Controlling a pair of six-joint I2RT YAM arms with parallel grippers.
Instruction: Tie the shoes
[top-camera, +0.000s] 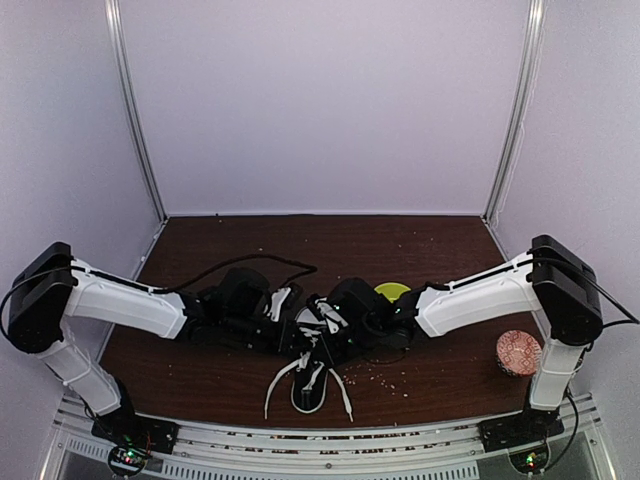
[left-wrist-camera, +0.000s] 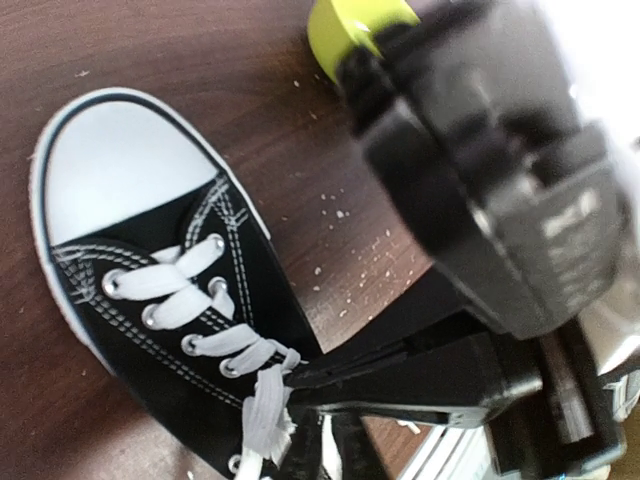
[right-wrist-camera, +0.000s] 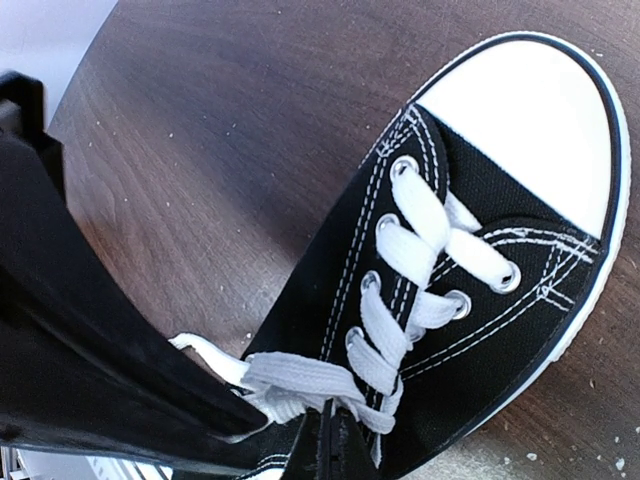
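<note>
Closest to the left wrist's lens sit the slightly open tips of my left pincer (left-wrist-camera: 322, 452) at the bottom edge. Just past them the narrow closed tip of my right pincer (left-wrist-camera: 325, 376) pokes in from the right, its bulky body a blur. Both tips meet at a bunched lace (left-wrist-camera: 264, 408) at the top of the lacing on the sneaker (left-wrist-camera: 215, 310); whether either one truly pinches it I cannot tell. The white toe cap (left-wrist-camera: 120, 165) lies up and left on the desk (left-wrist-camera: 200, 50), with a green thing (left-wrist-camera: 352, 25) beyond.

From the right wrist the picture mirrors. My right tips are closed at the bottom edge, and my left pincer is a black wedge from the left, its point on the same bunch of lace. The toe cap sits upper right, the sneaker upright on its sole.

From above, the sneaker lies mid-desk between my arms, heel opening (top-camera: 305, 395) toward my bases and toe under the pincers — so its long axis runs near to far, toe toward the back wall (top-camera: 320, 100), leaning a little right. Two lace ends (top-camera: 277, 380) trail loose beside the heel.

I judge this the very start: no knot, no bow — I'm gathering the laces at the top. Next I need one lace firmly in each pincer, the slack drawn out sideways, then a cross-over. With the tips this crowded, they must part without snagging each other.
</note>
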